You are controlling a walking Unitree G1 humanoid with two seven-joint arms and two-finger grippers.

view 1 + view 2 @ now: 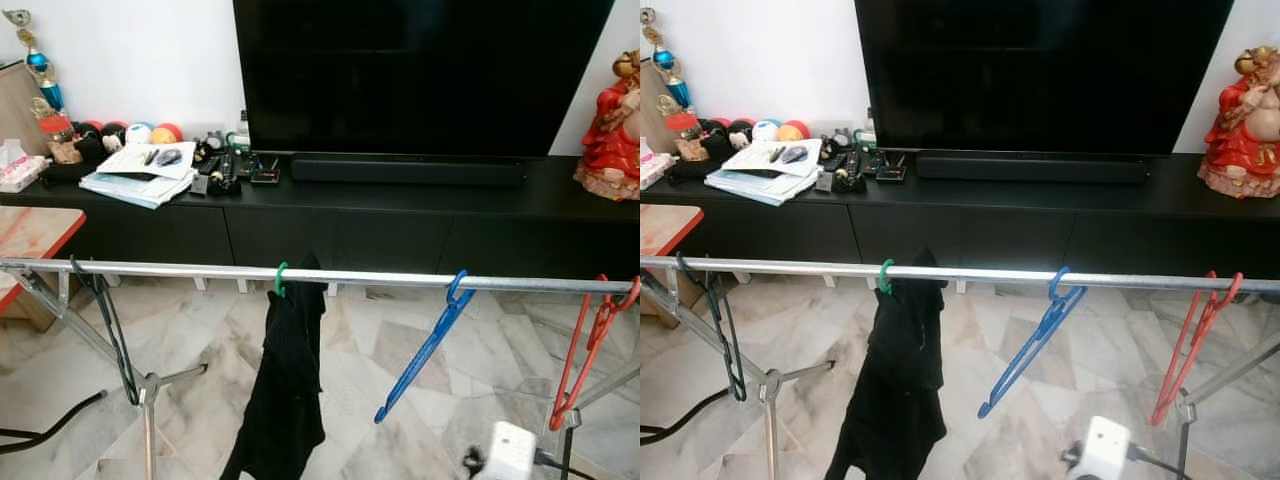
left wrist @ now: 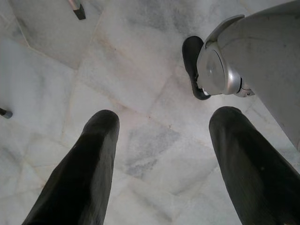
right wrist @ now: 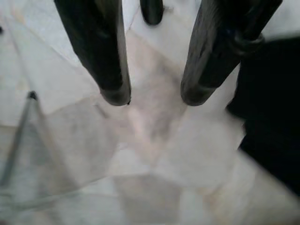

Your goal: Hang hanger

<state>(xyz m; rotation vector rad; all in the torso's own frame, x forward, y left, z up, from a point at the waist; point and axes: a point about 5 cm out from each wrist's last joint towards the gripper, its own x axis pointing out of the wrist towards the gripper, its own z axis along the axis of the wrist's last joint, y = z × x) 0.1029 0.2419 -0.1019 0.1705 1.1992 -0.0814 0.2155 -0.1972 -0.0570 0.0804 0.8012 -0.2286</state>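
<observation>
A silver rail (image 1: 380,277) of a drying rack runs across in front of me. On it hang a black hanger (image 1: 112,340) at the left, a green hanger (image 1: 281,279) carrying a black garment (image 1: 285,400), a blue hanger (image 1: 425,350) tilted on its hook, and a red hanger (image 1: 580,355) at the right end. My left gripper (image 2: 164,117) hangs over the marble floor, open and empty. My right gripper (image 3: 155,99) also points at the floor, open, with nothing between its fingers; a dark cloth (image 3: 272,117) lies beside it.
Behind the rack stands a long black TV console (image 1: 400,215) with a large TV (image 1: 420,70), papers (image 1: 140,170) and a red figurine (image 1: 610,130). A red-edged table (image 1: 30,235) is at the left. The white box (image 1: 505,452) and cables at the lower right are part of my own arm.
</observation>
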